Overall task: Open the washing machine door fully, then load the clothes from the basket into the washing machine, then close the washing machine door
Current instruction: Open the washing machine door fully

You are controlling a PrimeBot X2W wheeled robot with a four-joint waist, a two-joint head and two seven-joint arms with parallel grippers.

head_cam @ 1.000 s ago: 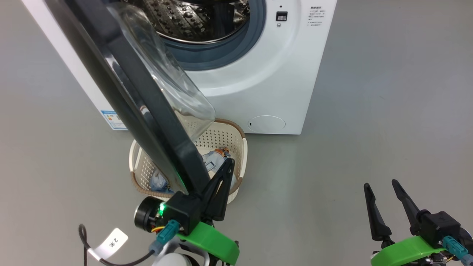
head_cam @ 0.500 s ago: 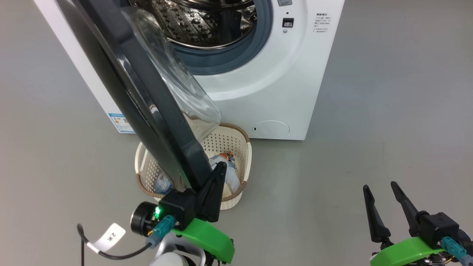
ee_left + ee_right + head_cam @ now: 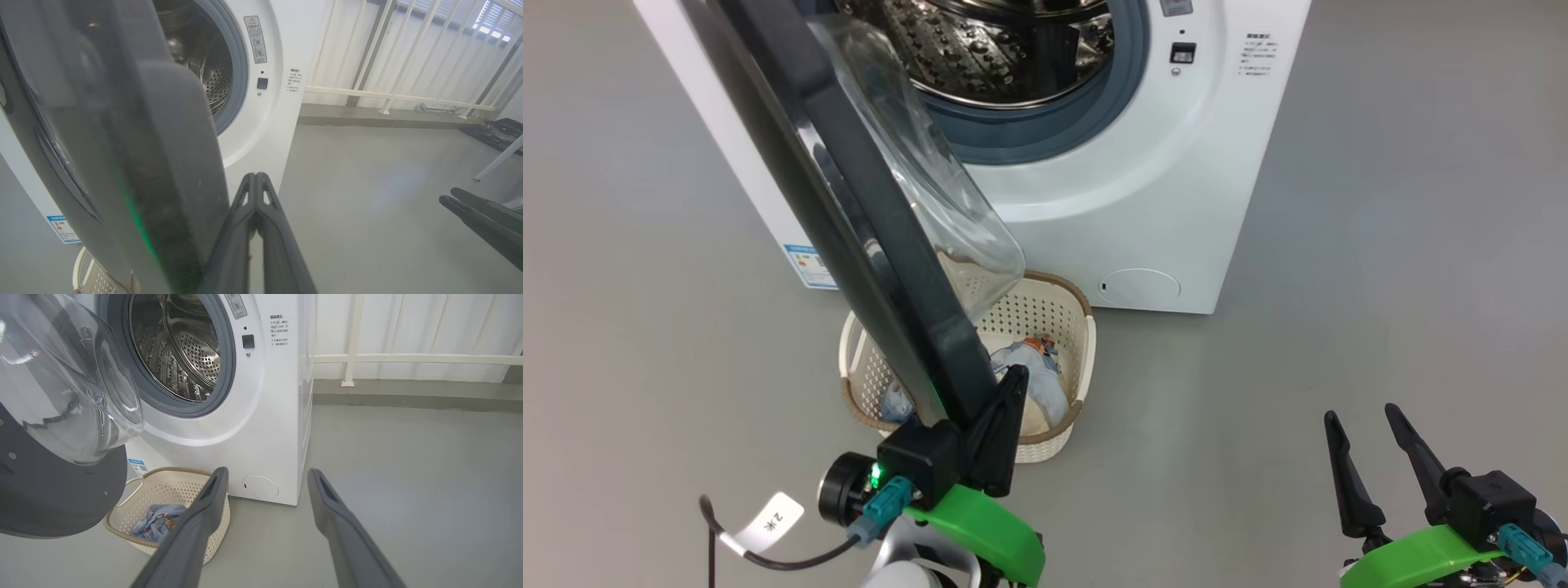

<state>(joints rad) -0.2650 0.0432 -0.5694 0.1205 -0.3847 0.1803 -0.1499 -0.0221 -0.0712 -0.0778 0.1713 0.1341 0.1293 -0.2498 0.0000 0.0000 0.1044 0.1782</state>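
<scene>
The white washing machine (image 3: 1143,196) stands with its steel drum (image 3: 179,347) exposed. The washing machine door (image 3: 866,245), black rim and clear glass bowl (image 3: 61,396), is swung out toward me above the basket (image 3: 1086,327). My left gripper (image 3: 1014,377) is shut with nothing between its fingers, which lie against the inner side of the door's outer rim (image 3: 143,163). The cream basket (image 3: 184,490) sits on the floor in front of the machine and holds the clothes (image 3: 1033,376), blue fabric with orange prints (image 3: 157,522). The right gripper (image 3: 1360,415) hovers open at the lower right, far from the door.
Grey floor (image 3: 1339,310) spreads wide to the right of the machine. A white railing (image 3: 408,358) and wall run behind it. A slanted table leg (image 3: 498,159) shows at the far right of the left wrist view. A tagged cable (image 3: 768,523) hangs by my left arm.
The head camera has shifted, so machine and basket sit further right in the picture. My shut left gripper stays against the door rim, and the door stands slightly wider. The right gripper holds still.
</scene>
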